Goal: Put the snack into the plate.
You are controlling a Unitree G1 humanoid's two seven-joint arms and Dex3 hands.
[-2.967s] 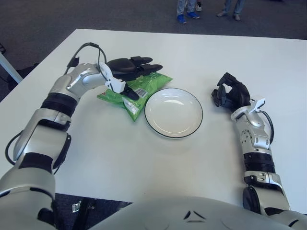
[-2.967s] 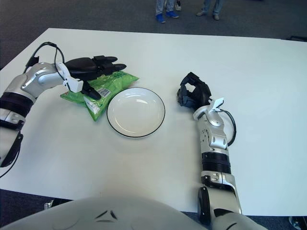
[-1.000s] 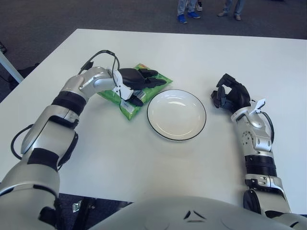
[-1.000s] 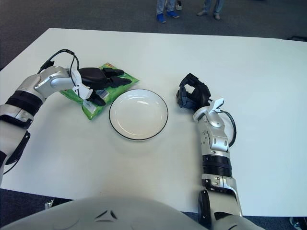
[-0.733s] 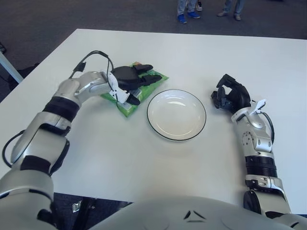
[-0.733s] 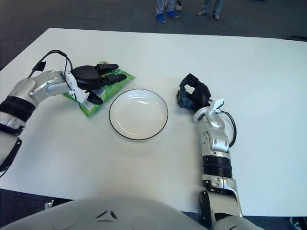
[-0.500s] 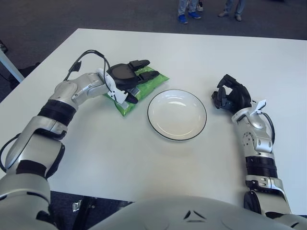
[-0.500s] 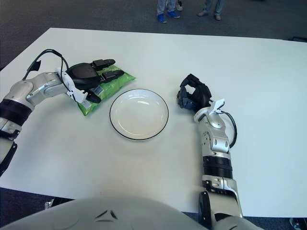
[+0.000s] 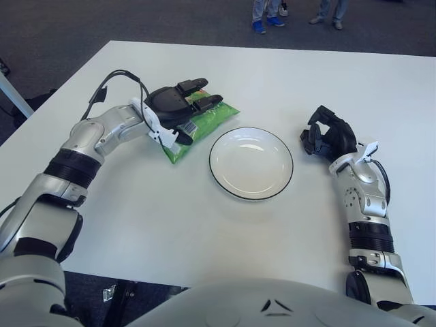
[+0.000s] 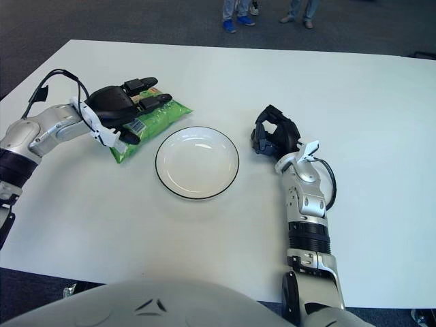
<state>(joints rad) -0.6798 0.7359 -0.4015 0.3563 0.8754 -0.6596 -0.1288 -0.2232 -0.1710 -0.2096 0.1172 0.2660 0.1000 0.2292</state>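
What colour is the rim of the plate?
The plate has a thin black rim; left eye view.

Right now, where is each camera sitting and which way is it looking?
Left eye view: sits in the robot's head, looks forward and down at the white table; shows both arms, left hand over the green snack bag, right hand right of the plate.
Right eye view: sits just beside it in the head, facing the same way; shows the same arms and hands.
Shared: both see the bag, the plate, both hands and people's feet beyond the table.
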